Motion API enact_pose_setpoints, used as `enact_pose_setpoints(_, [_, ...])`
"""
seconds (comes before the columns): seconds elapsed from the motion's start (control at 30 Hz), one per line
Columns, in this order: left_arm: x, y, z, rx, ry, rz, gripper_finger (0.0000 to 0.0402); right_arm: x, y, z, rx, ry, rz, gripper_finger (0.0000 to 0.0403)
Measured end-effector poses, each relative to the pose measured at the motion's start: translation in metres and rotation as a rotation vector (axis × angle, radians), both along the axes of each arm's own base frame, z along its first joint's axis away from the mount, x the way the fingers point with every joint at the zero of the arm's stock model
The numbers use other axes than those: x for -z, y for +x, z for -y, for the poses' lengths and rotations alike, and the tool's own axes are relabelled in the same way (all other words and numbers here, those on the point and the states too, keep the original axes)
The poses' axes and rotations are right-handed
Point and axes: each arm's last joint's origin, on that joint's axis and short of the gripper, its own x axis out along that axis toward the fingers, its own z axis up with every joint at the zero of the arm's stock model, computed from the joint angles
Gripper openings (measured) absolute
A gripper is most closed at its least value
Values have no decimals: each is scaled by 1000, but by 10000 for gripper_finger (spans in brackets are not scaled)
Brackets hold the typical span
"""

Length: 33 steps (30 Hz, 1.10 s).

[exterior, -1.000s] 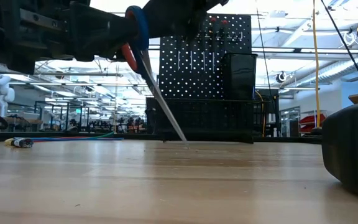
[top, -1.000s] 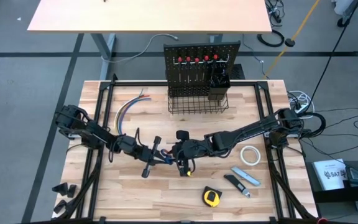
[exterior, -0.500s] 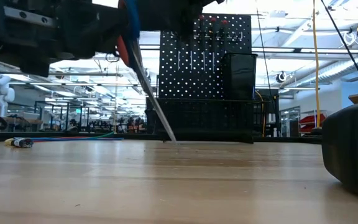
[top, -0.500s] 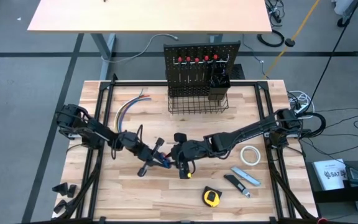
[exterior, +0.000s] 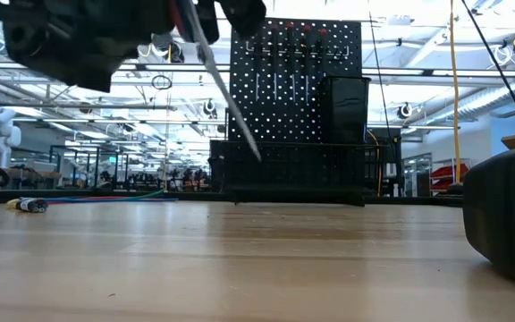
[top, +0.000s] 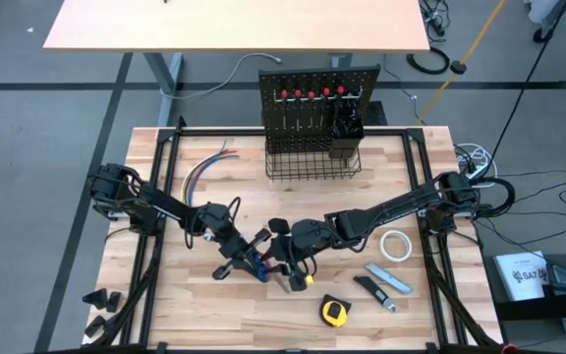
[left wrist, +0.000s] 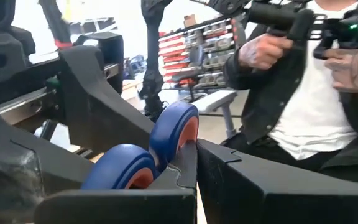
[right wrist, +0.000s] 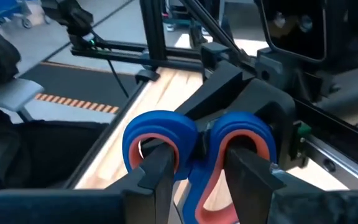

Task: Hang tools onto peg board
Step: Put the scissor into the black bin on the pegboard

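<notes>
- Mid-bench handover: the left end effector is clamped tight on the blue-and-orange handles of the scissors, while the right end effector has its fingers threaded through the same handle loops, gripping from the inside.
- What has changed: a second ago the silver blades slanted down to touch the bench in the low view; now their tip hangs clear of the wood, lifted and swung toward the near left of centre as both arms shifted together.
- The meaning, as a judgement: the scissors are off the bench and shared between both arms, so the pass or regrip looks under way, but the hanging itself is not yet begun.
- The peg board stands at the far edge, its row of red-handled screwdrivers already on hooks above the wire basket.
- Still lying on the near right of the bench: white tape roll, utility knife, yellow tape measure.
- A person in a dark jacket stands beyond the bench in the left wrist view.
</notes>
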Motion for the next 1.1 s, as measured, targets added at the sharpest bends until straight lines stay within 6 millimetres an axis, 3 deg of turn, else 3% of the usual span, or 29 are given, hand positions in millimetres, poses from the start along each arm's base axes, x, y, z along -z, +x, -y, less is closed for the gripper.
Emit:
enact_pose_setpoints(0.43, [-5, 2, 0, 53, -45, -34, 0, -2, 0, 0, -23, -22, 17, 108])
enact_pose_setpoints(0.57, [-9, 4, -4, 133, -92, -91, 0, -3, 0, 0, -55, -23, 24, 85])
enact_pose_setpoints(0.8, [-20, 9, -10, 266, -144, -166, 0, -2, 1, 0, -68, -46, 32, 85])
enact_pose_setpoints(1.1, [-23, 7, -26, 322, -160, -189, 0, 4, -4, 6, 48, -124, -58, 83])
